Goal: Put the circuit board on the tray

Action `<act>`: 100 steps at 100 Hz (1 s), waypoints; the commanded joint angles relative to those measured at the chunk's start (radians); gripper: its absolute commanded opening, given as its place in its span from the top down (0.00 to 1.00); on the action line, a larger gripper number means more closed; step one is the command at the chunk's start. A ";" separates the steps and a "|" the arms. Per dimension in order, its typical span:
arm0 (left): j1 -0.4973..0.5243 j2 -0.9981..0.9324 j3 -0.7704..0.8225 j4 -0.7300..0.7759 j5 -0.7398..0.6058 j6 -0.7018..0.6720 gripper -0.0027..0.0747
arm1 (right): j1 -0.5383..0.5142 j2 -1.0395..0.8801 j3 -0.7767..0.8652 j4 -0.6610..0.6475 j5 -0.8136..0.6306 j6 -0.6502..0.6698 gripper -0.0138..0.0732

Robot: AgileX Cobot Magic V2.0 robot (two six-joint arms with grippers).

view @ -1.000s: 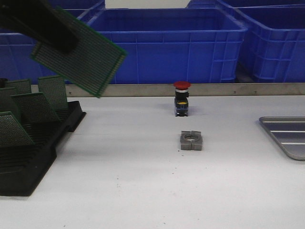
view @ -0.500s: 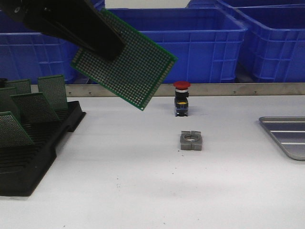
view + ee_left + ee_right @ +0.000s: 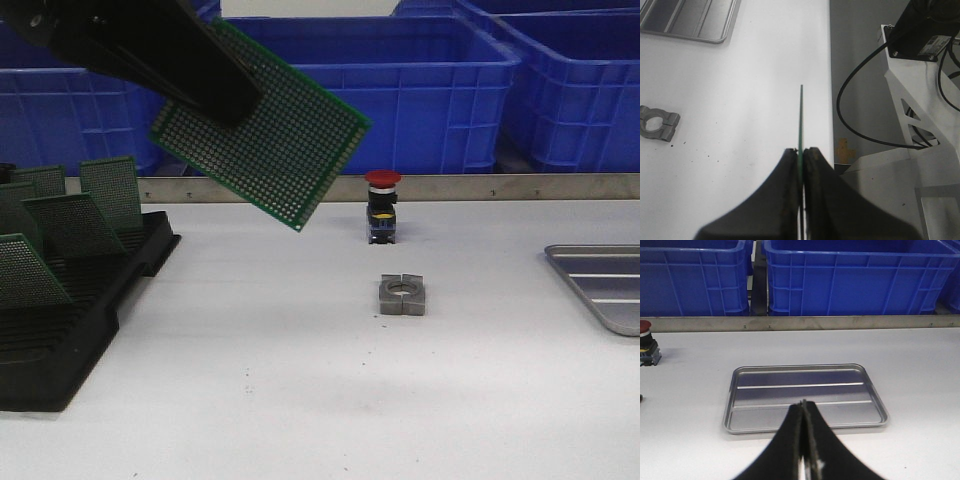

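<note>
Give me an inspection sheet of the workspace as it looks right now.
Surface: white table, a few dark specks.
Job's things: circuit board held tilted in the air; tray on the table at the right, nothing in it.
Clutter: black rack with more boards, red push button, metal clamp block.
Grippers: left gripper shut on the board's edge; right gripper shut, holding nothing.
Cables: black cable beside the table.
Surroundings: blue crates behind.
</note>
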 commanded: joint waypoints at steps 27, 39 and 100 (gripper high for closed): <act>-0.011 -0.031 -0.030 -0.074 0.008 -0.005 0.99 | -0.003 0.290 -0.336 0.139 0.359 -0.010 0.91; -0.011 -0.031 -0.030 -0.074 0.008 -0.005 0.99 | -0.003 0.410 -0.373 0.233 0.362 -0.038 0.91; -0.011 -0.031 -0.030 -0.074 0.008 -0.005 0.99 | -0.002 0.816 -0.376 1.431 0.555 -1.337 0.28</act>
